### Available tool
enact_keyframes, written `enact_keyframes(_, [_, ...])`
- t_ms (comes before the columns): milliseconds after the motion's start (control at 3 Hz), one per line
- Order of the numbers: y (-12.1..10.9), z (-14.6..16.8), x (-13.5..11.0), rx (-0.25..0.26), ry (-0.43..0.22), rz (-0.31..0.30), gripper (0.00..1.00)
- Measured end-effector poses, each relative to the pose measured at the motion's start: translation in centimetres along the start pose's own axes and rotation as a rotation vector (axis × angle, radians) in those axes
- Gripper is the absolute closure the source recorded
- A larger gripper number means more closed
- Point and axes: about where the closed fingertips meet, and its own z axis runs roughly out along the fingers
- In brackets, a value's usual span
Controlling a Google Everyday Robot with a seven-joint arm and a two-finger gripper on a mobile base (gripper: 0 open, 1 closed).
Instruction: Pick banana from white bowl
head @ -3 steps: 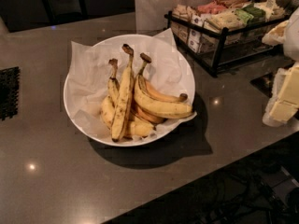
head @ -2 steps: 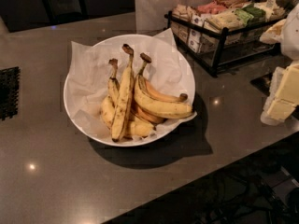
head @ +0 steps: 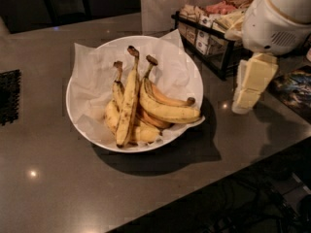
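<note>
Streaked banana (head: pixel 127 106) lies atop other bananas (head: pixel 170 113) in paper-lined white bowl (head: pixel 77 129) | end effector (head: pixel 243 103) hovers right of bowl, over worktop (head: pixel 58 188) | grip: cannot tell

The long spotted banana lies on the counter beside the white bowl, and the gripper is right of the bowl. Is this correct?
No. The camera view shows the banana inside the white bowl, on the other bananas; the gripper is indeed right of the bowl.
</note>
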Motion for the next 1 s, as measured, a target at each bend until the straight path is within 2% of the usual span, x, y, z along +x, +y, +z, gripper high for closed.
enact_keyframes(333, [-0.6, 2.0, -3.7, -0.061, -0.096, -0.105, 0.0])
enact_keyframes(1000, [0.3, 3.0, -11.5, -0.139, -0.188, -0.326, 0.0])
